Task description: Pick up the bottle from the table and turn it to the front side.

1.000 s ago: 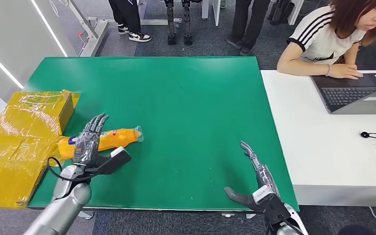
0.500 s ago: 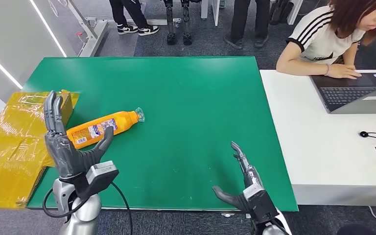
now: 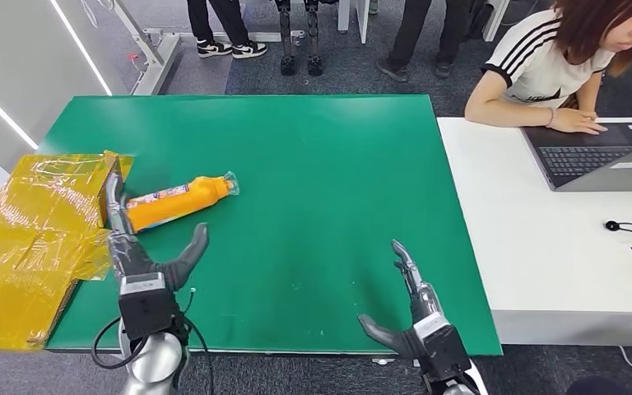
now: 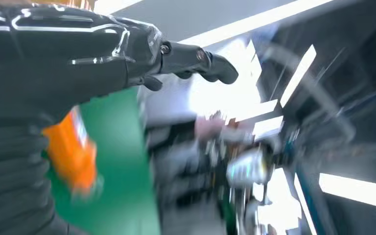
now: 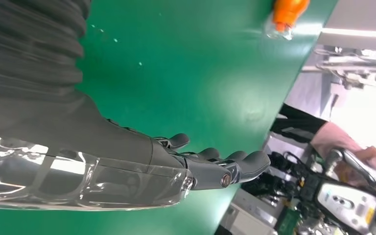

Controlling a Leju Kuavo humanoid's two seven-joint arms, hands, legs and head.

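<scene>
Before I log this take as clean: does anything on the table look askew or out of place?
The orange plastic bottle lies on its side on the green table, slanted, its base beside the yellow taped cardboard box. Both the left hand and right hand are open, holding nothing.

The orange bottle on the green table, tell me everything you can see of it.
The orange bottle lies on its side on the green table, near its left edge, beside the yellow box. It looks plastic, with a printed label and a clear cap end pointing right. The left hand is open well above the table, not touching the bottle.
</scene>
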